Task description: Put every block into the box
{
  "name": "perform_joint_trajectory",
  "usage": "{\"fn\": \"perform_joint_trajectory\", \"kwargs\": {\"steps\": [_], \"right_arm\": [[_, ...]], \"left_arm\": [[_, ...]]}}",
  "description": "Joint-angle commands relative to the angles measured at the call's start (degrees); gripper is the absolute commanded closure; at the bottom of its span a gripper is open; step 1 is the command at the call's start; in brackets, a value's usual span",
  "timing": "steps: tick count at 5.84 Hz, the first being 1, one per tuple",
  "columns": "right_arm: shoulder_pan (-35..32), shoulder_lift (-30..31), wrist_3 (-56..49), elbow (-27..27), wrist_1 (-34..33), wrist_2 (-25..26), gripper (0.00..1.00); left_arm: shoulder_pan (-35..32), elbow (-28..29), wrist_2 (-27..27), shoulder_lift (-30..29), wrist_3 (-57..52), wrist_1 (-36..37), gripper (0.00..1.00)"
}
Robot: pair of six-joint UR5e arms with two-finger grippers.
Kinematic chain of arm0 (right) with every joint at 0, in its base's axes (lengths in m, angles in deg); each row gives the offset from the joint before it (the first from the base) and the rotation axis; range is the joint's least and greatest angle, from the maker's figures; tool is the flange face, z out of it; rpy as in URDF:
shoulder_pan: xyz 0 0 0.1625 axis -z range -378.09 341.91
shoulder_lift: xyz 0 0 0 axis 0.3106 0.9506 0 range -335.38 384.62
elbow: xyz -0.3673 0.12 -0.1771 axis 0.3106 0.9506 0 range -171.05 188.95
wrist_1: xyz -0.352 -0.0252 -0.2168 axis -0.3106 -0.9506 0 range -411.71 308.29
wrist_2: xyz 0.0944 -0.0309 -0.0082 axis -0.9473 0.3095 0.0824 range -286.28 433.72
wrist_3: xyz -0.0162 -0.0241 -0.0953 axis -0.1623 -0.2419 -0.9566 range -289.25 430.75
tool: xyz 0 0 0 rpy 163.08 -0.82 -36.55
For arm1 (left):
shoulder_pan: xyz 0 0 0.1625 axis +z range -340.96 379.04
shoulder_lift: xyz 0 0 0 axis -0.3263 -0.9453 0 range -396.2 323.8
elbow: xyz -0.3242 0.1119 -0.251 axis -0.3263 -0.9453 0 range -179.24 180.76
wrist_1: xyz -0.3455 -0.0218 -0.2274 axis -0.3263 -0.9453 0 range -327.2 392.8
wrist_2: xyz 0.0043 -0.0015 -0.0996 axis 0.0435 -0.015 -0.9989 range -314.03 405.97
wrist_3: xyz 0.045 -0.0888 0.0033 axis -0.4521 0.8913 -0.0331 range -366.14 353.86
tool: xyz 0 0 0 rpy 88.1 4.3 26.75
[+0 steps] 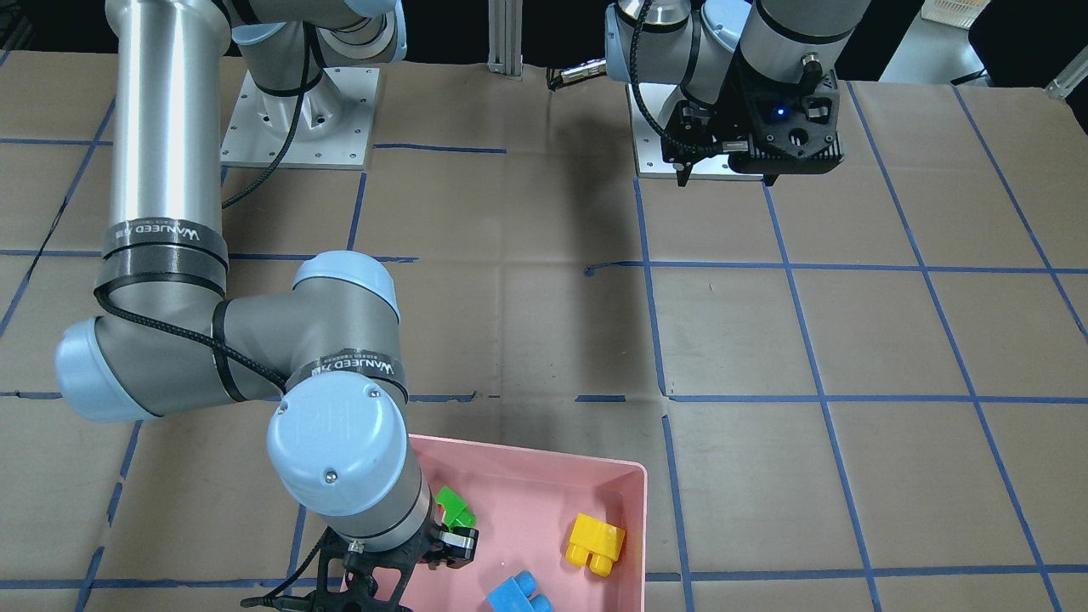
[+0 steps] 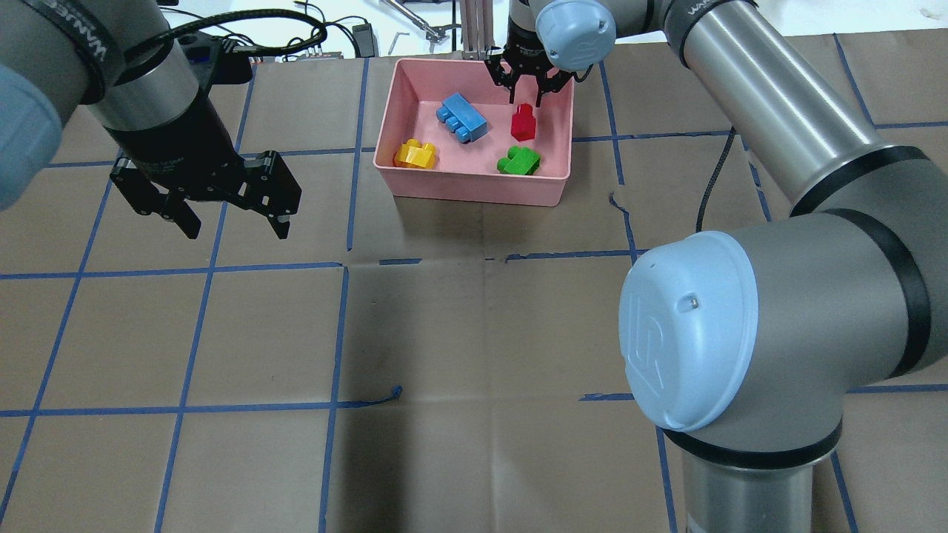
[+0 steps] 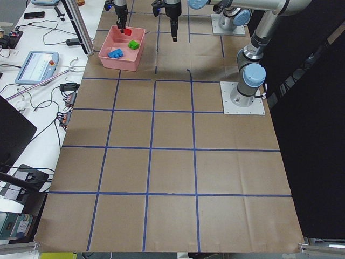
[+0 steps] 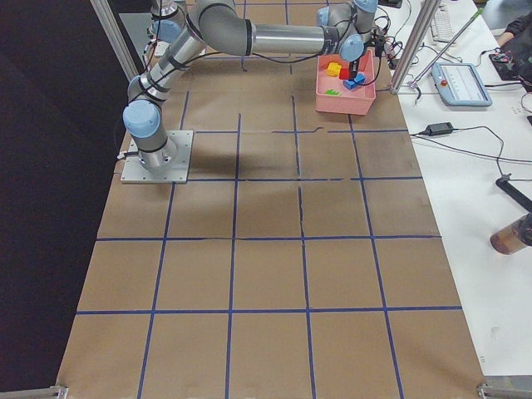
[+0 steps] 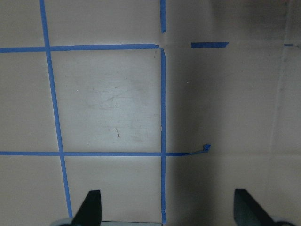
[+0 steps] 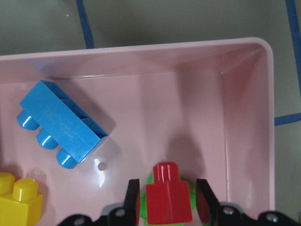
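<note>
Overhead: the box (image 2: pixel 474 189) is found at the far edge of the table (image 2: pixel 474 333), near its middle. Three blocks are contained in it: the blue block (image 2: pixel 461 118) far left, the yellow block (image 2: pixel 415 154) near left and the green block (image 2: pixel 518 161) near right. The right gripper (image 2: pixel 525 100) is held above the box, just letting go of the red block in the air, fingers partly spread. The left gripper (image 2: pixel 237 228) is held over the table well left of the box, fingers spread wide.

Front-facing: the right gripper is largely hidden behind its wrist.

Side views: finger state cannot be judged.

Left wrist: both fingertips are seen wide apart over the table.

Right wrist: the red block is flanked by the fingers, a narrow gap showing on each side.
</note>
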Motion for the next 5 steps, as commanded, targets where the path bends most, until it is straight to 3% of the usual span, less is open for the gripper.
{"fn": "perform_joint_trajectory", "kwargs": {"steps": [1, 2, 5], "right_arm": [[0.08, 1.20, -0.10, 0.02, 1.06, 0.17, 0.00], [0.25, 4.43, -0.54, -0.16, 2.29, 0.52, 0.00], [5.59, 16.20, -8.59, -0.60, 24.39, 1.05, 0.00]], "left_arm": [[0.23, -0.18, 0.17, 0.98, -0.97, 2.03, 0.01], [0.14, -0.26, 0.18, 0.90, -0.97, 2.23, 0.01], [0.23, -0.70, -1.83, 0.55, -0.97, 5.04, 0.01]]}}
